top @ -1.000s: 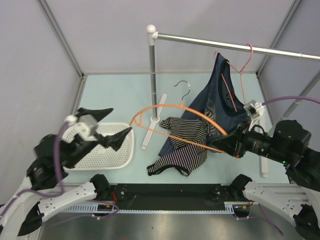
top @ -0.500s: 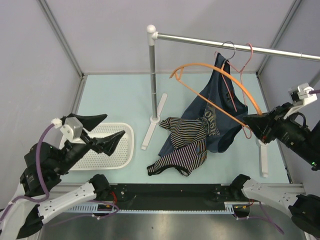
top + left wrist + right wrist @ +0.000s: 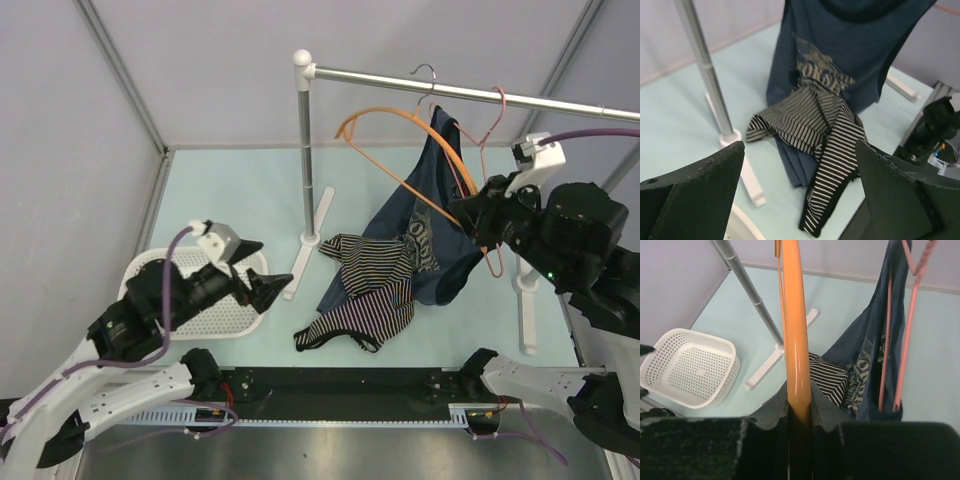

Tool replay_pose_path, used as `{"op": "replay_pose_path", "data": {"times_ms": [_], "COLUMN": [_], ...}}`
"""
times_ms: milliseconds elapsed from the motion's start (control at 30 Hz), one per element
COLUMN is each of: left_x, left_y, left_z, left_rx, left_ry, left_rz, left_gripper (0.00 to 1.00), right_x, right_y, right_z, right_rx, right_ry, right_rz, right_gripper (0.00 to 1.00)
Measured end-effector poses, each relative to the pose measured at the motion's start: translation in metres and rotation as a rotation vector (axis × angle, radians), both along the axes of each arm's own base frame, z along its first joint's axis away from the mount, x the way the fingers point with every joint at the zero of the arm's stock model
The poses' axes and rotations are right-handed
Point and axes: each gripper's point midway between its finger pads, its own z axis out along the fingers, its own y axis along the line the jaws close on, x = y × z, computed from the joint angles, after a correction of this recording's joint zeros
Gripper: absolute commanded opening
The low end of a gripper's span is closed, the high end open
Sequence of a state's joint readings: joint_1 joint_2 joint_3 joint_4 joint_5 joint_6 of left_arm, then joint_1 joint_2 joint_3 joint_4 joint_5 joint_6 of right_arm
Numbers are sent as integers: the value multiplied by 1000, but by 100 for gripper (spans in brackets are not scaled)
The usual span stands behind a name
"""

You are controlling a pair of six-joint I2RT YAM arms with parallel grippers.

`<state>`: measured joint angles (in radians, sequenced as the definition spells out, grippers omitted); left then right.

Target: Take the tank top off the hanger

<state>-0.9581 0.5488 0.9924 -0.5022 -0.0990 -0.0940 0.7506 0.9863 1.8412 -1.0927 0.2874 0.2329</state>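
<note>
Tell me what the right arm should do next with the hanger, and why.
Probably hang the orange hanger on the rail and release: its hook is beside the rail, and the striped tank top lies on the table, free of it.

The dark-and-white striped tank top (image 3: 370, 290) lies crumpled, free of the bare orange hanger (image 3: 795, 340) raised aslant above it.

Two hangers (image 3: 795, 340), two garments (image 3: 825, 125), one basket (image 3: 695, 367)

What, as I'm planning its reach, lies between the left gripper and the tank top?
In the top view, only the clothes rack's white base foot and bare table lie between the open left gripper and the tank top.
</note>
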Motion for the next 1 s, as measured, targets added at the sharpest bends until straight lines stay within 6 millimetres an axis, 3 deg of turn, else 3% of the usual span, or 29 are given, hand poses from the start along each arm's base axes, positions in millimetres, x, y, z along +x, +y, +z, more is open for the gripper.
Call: {"op": "replay_pose_path", "data": {"times_ms": [400, 467, 500, 533, 567, 633, 667, 767, 867, 1000], "left_x": [5, 5, 5, 5, 6, 6, 4, -1, 0, 13], "left_y": [-66, -73, -77, -82, -89, -102, -107, -124, -144, -170], "left_z": [-135, -147, -149, -151, -153, -157, -160, -173, -185, -205], "left_rx": [133, 127, 121, 114, 106, 107, 115, 175, 244, 313], "left_ry": [408, 448, 460, 473, 483, 486, 485, 477, 459, 460], "left_rz": [-81, -89, -92, -102, -111, -129, -136, -146, -141, -109], "left_gripper": [90, 88, 88, 88, 89, 89, 90, 91, 91, 93], "right_x": [22, 23, 23, 23, 23, 23, 22, 19, 10, -10], "right_y": [42, 48, 50, 51, 53, 55, 55, 52, 42, 21], "right_z": [-23, -27, -28, -29, -31, -38, -43, -55, -58, -48], "right_rx": [91, 108, 114, 121, 127, 133, 129, 121, 121, 153], "right_ry": [35, 35, 35, 36, 37, 53, 63, 82, 79, 39], "right_rz": [43, 55, 60, 64, 67, 67, 67, 63, 60, 60], "right_gripper": [2, 11, 26, 34, 49, 62, 74, 91, 100, 100]}}
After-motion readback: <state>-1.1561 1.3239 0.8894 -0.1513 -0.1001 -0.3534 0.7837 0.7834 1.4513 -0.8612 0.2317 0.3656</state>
